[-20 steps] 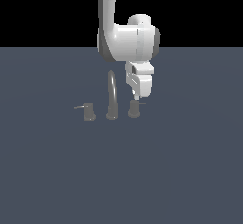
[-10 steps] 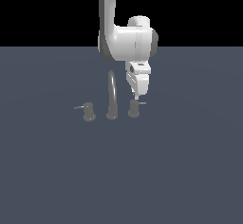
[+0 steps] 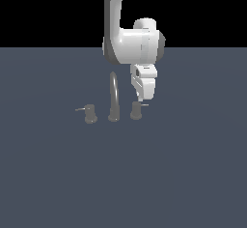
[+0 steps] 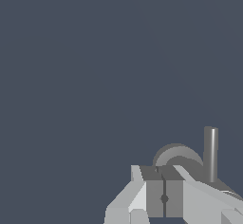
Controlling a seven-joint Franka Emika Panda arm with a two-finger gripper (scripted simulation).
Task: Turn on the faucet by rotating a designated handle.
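A flat, dark blue-grey surface [image 3: 123, 174] is seen filling the lower part of the exterior view, with plain black above it. Nearest the camera, only bare surface is shown. Further back, one faucet [image 3: 114, 99] is set on it, made up of three dark grey pieces in a row: one tall arched spout in the middle and two squat knobs. The twin knob [image 3: 89, 114] is placed at the exterior view's left, its thin lever stuck out to that view's left. The handle [image 3: 136, 110] is placed at the exterior view's right of the spout, its short pale lever [image 3: 144, 105] pointed to that view's right. One white arm is hung above, and its gripper [image 3: 140, 98] is brought down just over the handle beside the lever. In the wrist view the two fingers [image 4: 156, 197] are seen pressed together, nothing pinched between them, with the handle's round base just beyond them.
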